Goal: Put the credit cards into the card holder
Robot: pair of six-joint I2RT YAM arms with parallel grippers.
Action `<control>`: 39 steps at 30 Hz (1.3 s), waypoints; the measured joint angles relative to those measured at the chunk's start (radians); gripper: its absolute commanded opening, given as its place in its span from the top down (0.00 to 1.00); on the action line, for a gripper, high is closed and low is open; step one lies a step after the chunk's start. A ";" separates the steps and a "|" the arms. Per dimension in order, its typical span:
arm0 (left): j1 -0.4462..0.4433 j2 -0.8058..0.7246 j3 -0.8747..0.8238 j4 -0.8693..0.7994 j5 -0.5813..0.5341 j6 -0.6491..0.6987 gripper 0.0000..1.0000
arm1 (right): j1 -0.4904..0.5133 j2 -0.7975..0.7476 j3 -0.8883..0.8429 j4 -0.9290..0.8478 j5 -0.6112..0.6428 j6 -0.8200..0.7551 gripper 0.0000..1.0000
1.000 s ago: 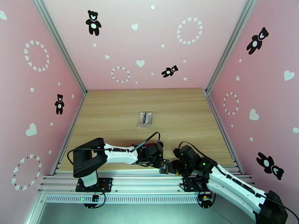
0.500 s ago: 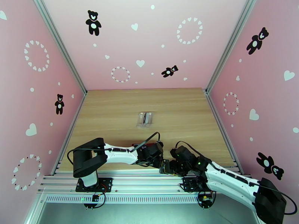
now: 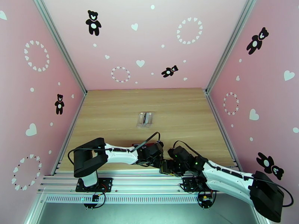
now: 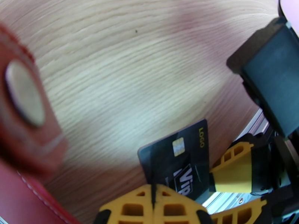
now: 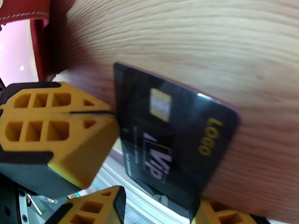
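Left claw [image 4: 153,193]: pressed together, pinching one edge of the dark credit card [image 5: 175,139] at the near edge of the desk [image 4: 130,53].
Right claw [image 5: 159,210]: its fingers stand apart, one on either side of the card's near end. I cannot tell whether they bear on its edges.
Card: face up and tilted, with a gold chip and lettering. Its near end reaches out over the metal rail [image 3: 149,180].
Card holder [image 4: 22,120]: dark red, close beside the left claw, its snap tab showing. The sleeves are hidden.
Step in hand: probably a hand-over or regrip between the claws; the card is not yet in the holder.
Next move: one claw likely needs sole hold of the card. Its short edge must then line up with a sleeve mouth while the holder is steadied.
Around: a clear tray [image 3: 144,119] sits far off, mid-desk. The thin things in it may be more cards, but they are too small to tell.
In the way: both claws crowd the card, so it could pivot or slip.
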 measured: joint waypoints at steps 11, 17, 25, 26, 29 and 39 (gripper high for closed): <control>0.000 0.003 0.000 0.011 0.000 -0.005 1.00 | 0.005 -0.111 0.003 -0.024 0.026 0.023 0.62; -0.001 0.008 0.000 0.026 0.000 -0.011 1.00 | 0.005 -0.153 0.006 -0.066 0.050 0.026 0.77; -0.001 0.006 0.002 0.021 0.000 -0.010 1.00 | 0.005 -0.151 0.052 -0.151 0.083 -0.013 1.00; -0.001 0.005 0.011 0.000 -0.001 -0.005 1.00 | 0.006 -0.151 0.076 -0.186 0.100 -0.029 1.00; -0.001 -0.002 0.080 -0.111 -0.023 0.031 1.00 | 0.005 -0.172 0.148 -0.286 0.150 -0.077 1.00; 0.095 -0.290 0.184 -0.280 -0.106 0.118 0.99 | -0.053 -0.163 0.321 -0.462 0.217 -0.197 1.00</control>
